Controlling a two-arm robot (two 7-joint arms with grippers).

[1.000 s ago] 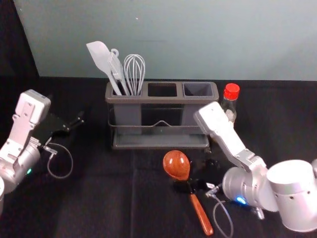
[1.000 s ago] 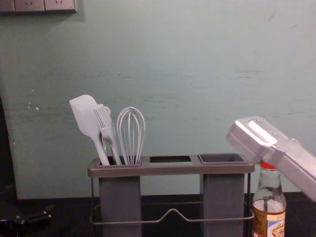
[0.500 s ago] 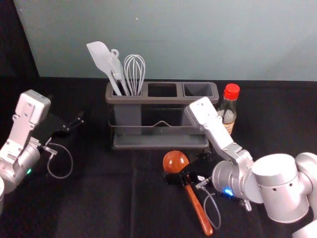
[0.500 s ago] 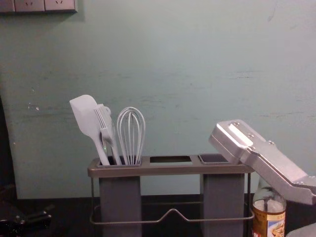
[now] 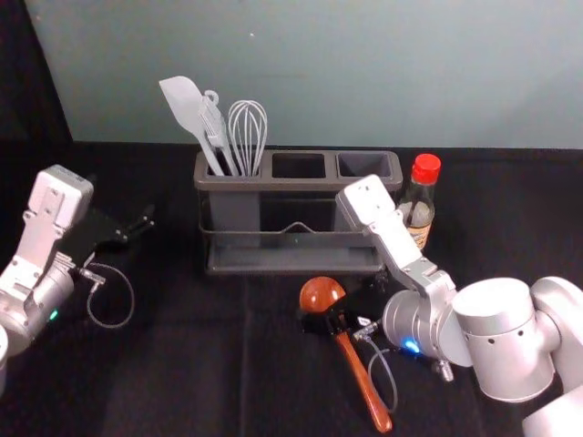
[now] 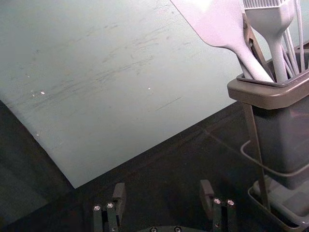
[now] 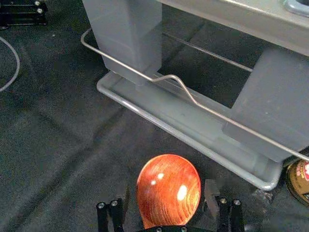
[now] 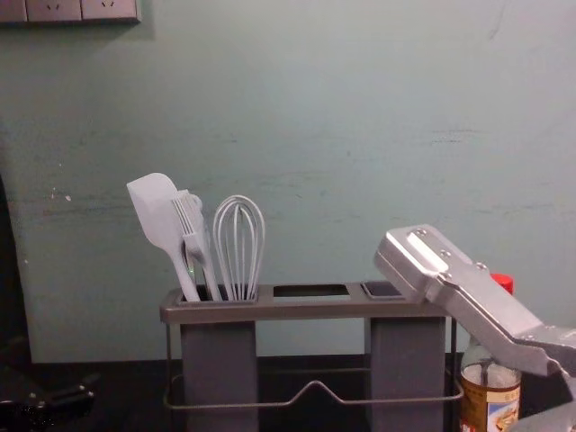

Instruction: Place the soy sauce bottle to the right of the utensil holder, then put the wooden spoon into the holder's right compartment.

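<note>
- The holder (image 5: 273,183) stands upright at the back of the work, light utensils (image 5: 239,137) in its left compartment. Its right compartment (image 5: 364,166) looks free to take the spoon.
- The right gripper (image 7: 167,188) is low in front of the holder, its fingers parted on either side of the spoon's neck, not clamped. The step in hand seems to be the grasp: it should centre on the neck, close evenly on both sides, and lift straight up before tilting, so that the bowl clears the tray's front edge (image 7: 193,145). A grip close to the bowl should leave the handle free to go in first.
- The left gripper (image 6: 162,186) is parked to the left of the holder, open and empty.
- The spoon (image 5: 361,375) lies on the dark cloth before the holder. Its bowl points away from the robot, toward the holder and a little left; the handle's end comes back toward the robot and a little right. The long axis runs mostly front to back on that slant, so it will need turning upright.
- The bottle (image 5: 420,202) stands upright just right of the holder, so its part looks done. The arm should swing clear of its red cap (image 5: 425,167).
</note>
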